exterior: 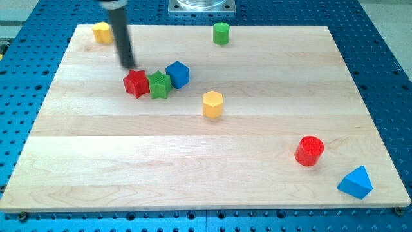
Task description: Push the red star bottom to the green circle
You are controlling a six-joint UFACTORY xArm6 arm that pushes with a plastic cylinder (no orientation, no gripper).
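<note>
Pushing from here risks dragging the green star block, which touches the red star block on its right, with the blue cube beyond; the green cylinder sits far right of them. No jaws exist: the dark rod points straight down, my tip just behind the red star

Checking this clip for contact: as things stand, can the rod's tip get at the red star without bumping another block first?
Probably yes. My tip sits just above-left of the red star in the view, with bare board between them. The green star touches the red star's right side, away from the tip, so it does not block the approach.
</note>
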